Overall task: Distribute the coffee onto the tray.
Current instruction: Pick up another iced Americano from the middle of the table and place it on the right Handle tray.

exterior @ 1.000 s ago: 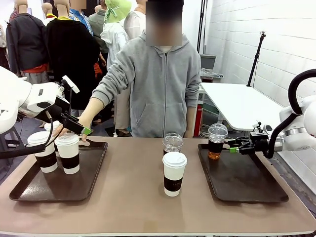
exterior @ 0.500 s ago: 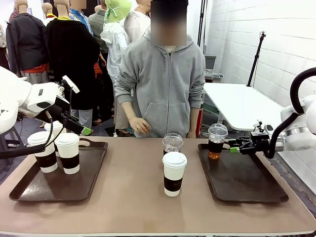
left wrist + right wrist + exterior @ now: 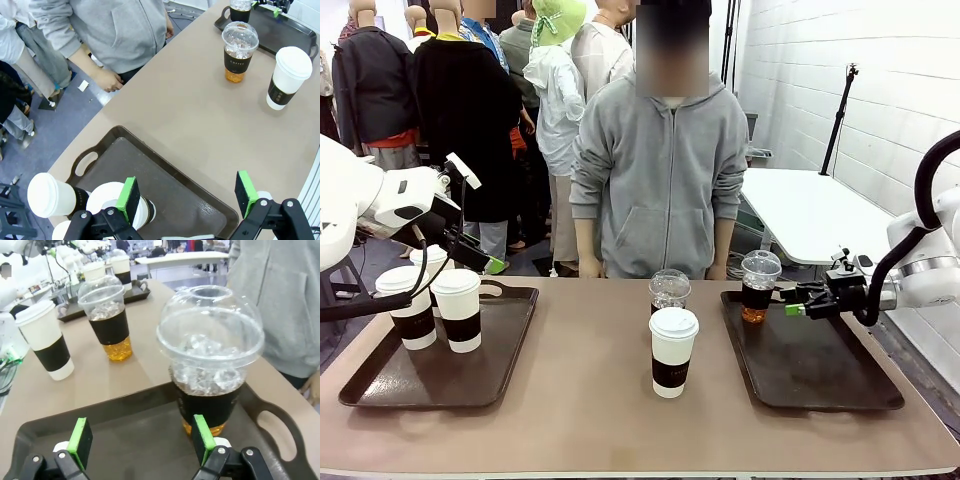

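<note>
Your left arm comes in from the left and holds the left gripper (image 3: 187, 196) tilted down over the far end of the left tray (image 3: 380, 385). Its jaws are spread wide, with nothing between the pads but tray floor (the wrist view looks almost straight down onto it). Three white cups (image 3: 458, 308) stand close together at that end of the tray, and one of them sits just behind a green pad (image 3: 129, 197) in the wrist view, so you have little room on that side. The near half of that tray is bare. Your right arm reaches in roughly level from the right. The right gripper (image 3: 792, 299) points across the right tray (image 3: 820, 385) at the dome-lidded cup (image 3: 759, 287), which stands in that tray's far left corner. Its jaws are wide apart too and hold nothing. The cup sits just beyond one fingertip, and you cannot tell from either view whether the pad touches it. The rest of that tray is open. Between the trays, a lone white cup (image 3: 673, 350) stands mid-table with a second clear cup (image 3: 669, 290) just behind it, both apart from the trays. The table (image 3: 570, 410) is free along its near edge. The person (image 3: 660, 170) stands at the far edge with arms hanging, a hand (image 3: 107, 80) near the table's rim.
</note>
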`<move>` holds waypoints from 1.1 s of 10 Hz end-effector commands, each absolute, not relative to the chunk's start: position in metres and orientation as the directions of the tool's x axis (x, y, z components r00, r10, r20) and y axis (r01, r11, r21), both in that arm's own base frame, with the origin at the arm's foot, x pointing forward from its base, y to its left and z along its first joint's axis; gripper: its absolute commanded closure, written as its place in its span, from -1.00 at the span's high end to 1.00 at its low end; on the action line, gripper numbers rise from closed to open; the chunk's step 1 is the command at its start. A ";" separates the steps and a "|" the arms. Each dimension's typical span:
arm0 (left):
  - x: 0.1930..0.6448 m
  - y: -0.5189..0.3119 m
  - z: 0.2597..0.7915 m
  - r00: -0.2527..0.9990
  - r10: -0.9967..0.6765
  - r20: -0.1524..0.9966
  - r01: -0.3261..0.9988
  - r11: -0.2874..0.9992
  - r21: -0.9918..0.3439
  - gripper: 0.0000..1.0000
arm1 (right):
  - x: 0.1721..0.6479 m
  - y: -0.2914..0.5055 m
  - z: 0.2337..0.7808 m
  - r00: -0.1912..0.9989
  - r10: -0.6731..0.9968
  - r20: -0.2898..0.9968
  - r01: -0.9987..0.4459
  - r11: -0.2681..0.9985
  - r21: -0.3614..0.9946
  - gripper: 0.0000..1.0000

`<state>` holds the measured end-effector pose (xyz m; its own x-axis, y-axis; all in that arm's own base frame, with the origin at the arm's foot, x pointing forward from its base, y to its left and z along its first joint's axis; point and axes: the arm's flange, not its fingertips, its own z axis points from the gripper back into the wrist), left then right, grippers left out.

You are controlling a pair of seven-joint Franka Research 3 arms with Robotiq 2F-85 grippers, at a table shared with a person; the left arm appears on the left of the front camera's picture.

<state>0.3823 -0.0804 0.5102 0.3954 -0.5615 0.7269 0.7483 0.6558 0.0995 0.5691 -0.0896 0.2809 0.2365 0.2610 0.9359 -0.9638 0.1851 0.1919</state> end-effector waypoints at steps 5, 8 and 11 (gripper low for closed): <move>0.384 -0.079 0.508 0.391 -0.561 0.730 0.752 0.652 0.098 1.00 | 0.538 -0.072 0.295 0.238 0.340 0.910 -0.969 0.141 0.201 1.00; 0.384 -0.079 0.508 0.391 -0.561 0.730 0.752 0.652 0.098 1.00 | 0.520 -0.064 0.299 0.167 0.344 0.924 -0.985 0.096 0.142 1.00; 0.384 -0.079 0.508 0.391 -0.561 0.730 0.752 0.652 0.098 1.00 | 0.508 -0.058 0.293 0.128 0.347 0.929 -0.991 0.082 0.106 1.00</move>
